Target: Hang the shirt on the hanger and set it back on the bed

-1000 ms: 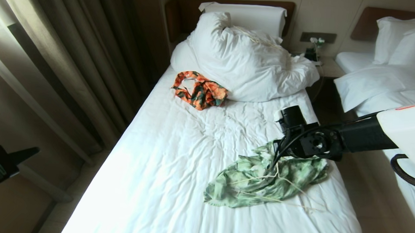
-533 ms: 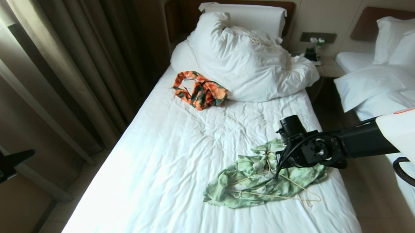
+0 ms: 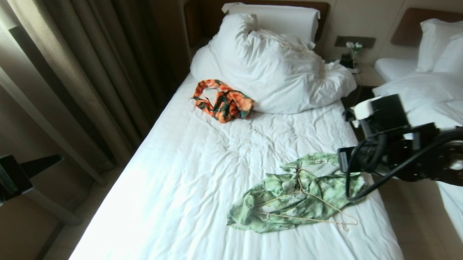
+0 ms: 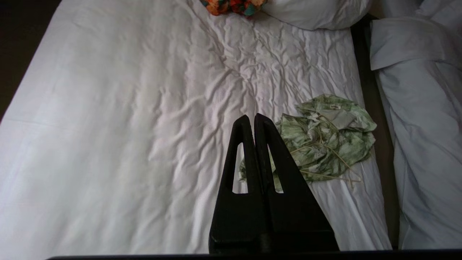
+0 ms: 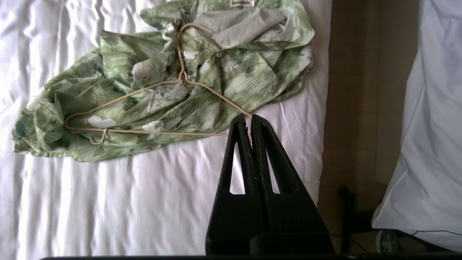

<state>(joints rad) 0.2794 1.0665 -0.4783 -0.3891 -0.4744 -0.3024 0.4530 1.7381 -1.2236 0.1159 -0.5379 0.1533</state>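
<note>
bed [image 3: 198, 175]: wrinkled white sheet, curtain [image 3: 82, 61] left | shirt [image 3: 287, 202]: crumpled green, near-right | hanger [image 3: 310, 205]: cream, lying on shirt | right gripper [image 5: 251, 121], left gripper [image 4: 251, 121]: fingers together, empty

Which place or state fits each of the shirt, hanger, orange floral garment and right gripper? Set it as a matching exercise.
Things:
1. shirt
2. hanger
3. orange floral garment
4. right gripper

Places or states:
A. lying on top of the green fabric, not threaded into it
B. crumpled near the bed's right edge
C. jaws shut, empty, raised above the bed's edge
D. bunched against the white duvet

Pairs: 1-B, 2-A, 3-D, 4-C
</note>
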